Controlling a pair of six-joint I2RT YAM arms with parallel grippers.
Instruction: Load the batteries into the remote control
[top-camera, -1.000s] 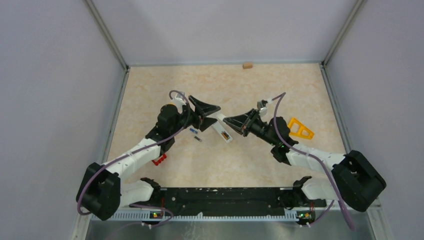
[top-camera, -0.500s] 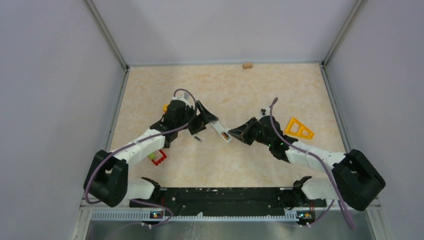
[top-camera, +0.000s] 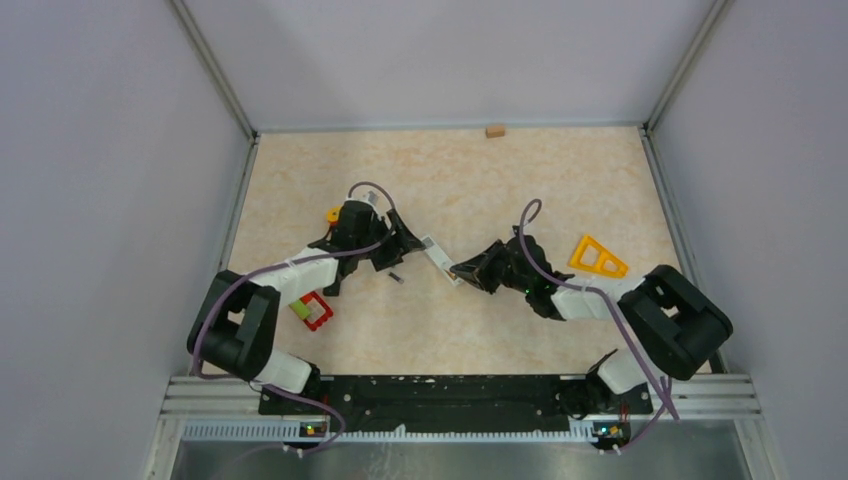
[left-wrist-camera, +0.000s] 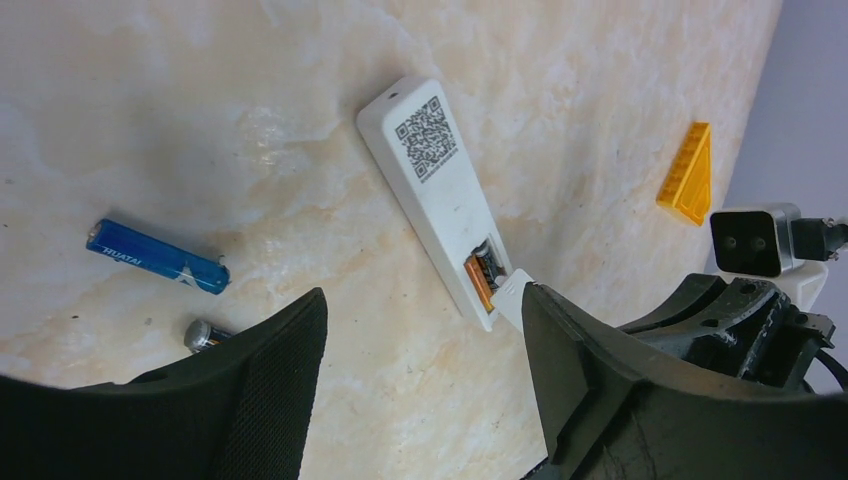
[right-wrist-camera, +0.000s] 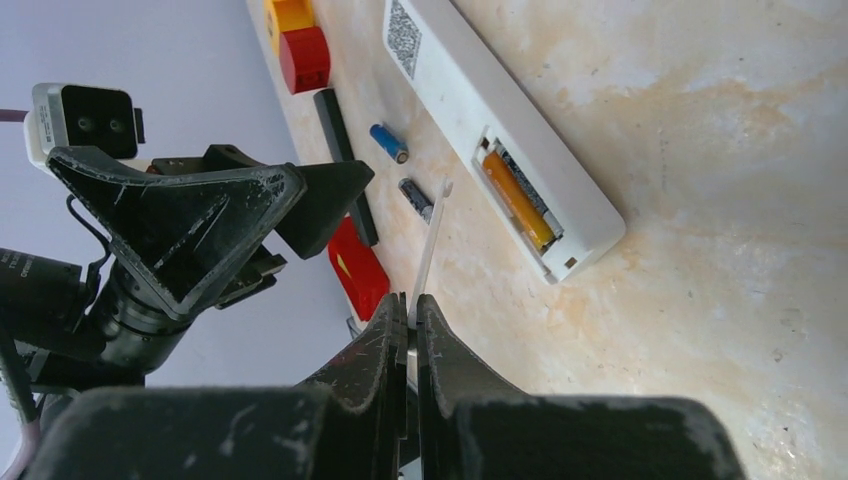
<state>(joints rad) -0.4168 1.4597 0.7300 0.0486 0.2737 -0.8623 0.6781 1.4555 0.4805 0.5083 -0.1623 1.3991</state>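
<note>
The white remote control (top-camera: 437, 258) (left-wrist-camera: 440, 190) (right-wrist-camera: 490, 110) lies back side up on the table, its compartment open at the near end. An orange battery (left-wrist-camera: 476, 283) (right-wrist-camera: 515, 200) and a dark one sit inside it. A blue battery (left-wrist-camera: 155, 257) (right-wrist-camera: 388, 142) and a dark battery (left-wrist-camera: 205, 335) (top-camera: 396, 277) lie loose to its left. My left gripper (left-wrist-camera: 425, 300) (top-camera: 400, 248) hovers open and empty beside the remote's left side. My right gripper (right-wrist-camera: 412, 305) (top-camera: 470, 270) is shut on the thin white battery cover (right-wrist-camera: 428, 250) (left-wrist-camera: 510, 292), held edge-up next to the open compartment.
A yellow triangular piece (top-camera: 598, 257) (left-wrist-camera: 688, 175) lies to the right. A red piece (top-camera: 317, 312) sits by the left arm. Red and yellow blocks (right-wrist-camera: 300, 45) and a black bar (right-wrist-camera: 340, 150) lie left of the remote. A small brown block (top-camera: 494, 130) rests at the back wall.
Both arms have dropped lower toward the table. The left gripper has swung down beside the remote. The right gripper has lowered the cover to the remote's open end.
</note>
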